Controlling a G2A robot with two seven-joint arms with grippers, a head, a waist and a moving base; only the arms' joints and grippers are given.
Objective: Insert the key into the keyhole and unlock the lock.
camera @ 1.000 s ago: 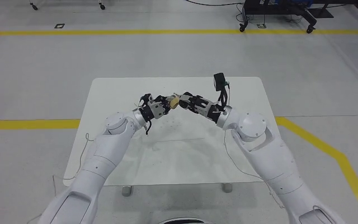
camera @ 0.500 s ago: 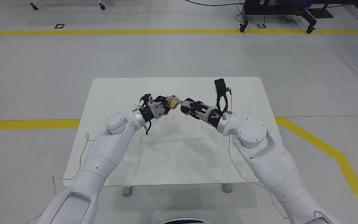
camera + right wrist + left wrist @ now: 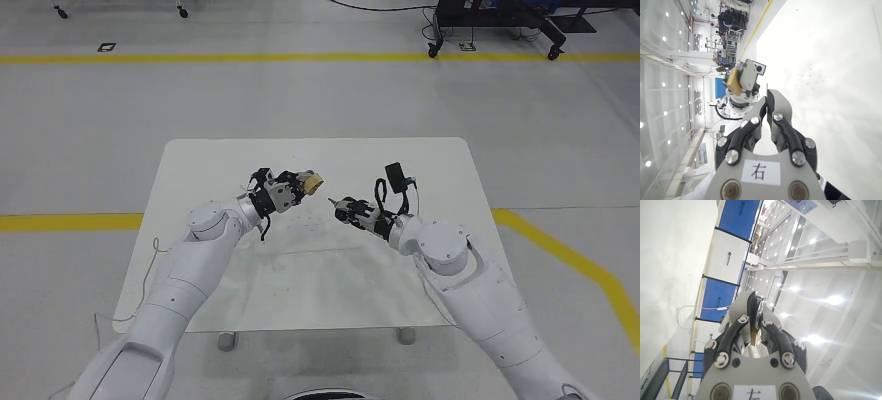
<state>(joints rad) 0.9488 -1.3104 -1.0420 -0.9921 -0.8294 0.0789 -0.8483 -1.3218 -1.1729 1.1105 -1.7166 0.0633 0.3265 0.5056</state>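
Left claw (image 3: pixel 305 183) clamps the brass padlock (image 3: pixel 313 183) steady as a target; right claw (image 3: pixel 341 206), near the padlock, pinches the key (image 3: pixel 767 88) for insertion.

We hold our left gripper (image 3: pixel 303 185) over mid-table, clamped on the lock (image 3: pixel 313 183). Our right gripper (image 3: pixel 340 206), pinching the key (image 3: pixel 767 88), sits just right of it and nearer, apart.

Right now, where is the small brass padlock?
In the top view the small brass padlock is held over the far half of the white table in the left tool, just apart from the right tool, which pinches a thin metal key.
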